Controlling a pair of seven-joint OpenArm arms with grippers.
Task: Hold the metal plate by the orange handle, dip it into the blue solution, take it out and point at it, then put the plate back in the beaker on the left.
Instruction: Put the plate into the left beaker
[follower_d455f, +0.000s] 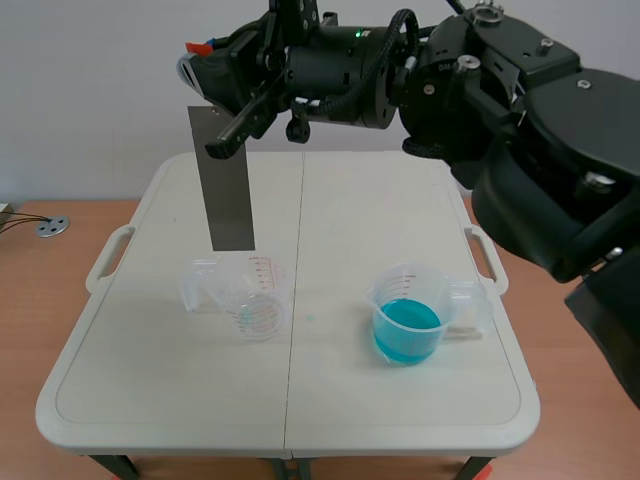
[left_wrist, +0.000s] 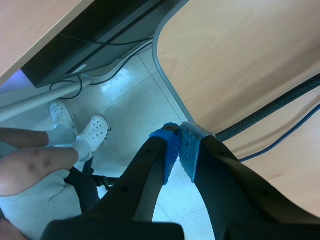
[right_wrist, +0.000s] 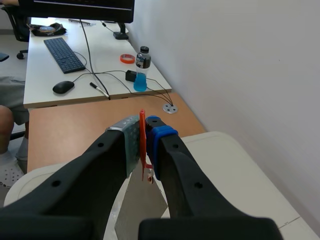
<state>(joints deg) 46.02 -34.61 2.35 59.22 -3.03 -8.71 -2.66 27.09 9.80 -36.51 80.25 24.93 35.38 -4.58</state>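
Right hand (right_wrist: 145, 142) pinches the orange handle (right_wrist: 142, 120) tight; metal plate (follower_d455f: 225, 180) hangs upright above the left beaker (follower_d455f: 250, 295), apart from the blue solution (follower_d455f: 406, 328). Looks thin, stiff, light, probably slick when wet, so I grip only the handle. Left hand (left_wrist: 179, 140) closed, empty.

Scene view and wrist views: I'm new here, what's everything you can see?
metal plate: one, grey, upright above left beaker
orange handle: one, orange, between right gripper's pads
left beaker: one, clear, table's left half
right beaker: one, clear, blue solution inside, table's right half
table: one, off-white, under beakers
keyboard: one, black, far desk
bottle: one, blue liquid, far desk
shoes: two, white, floor below left gripper
left gripper: one, black, shut, empty
right gripper: one, black, shut on orange handle
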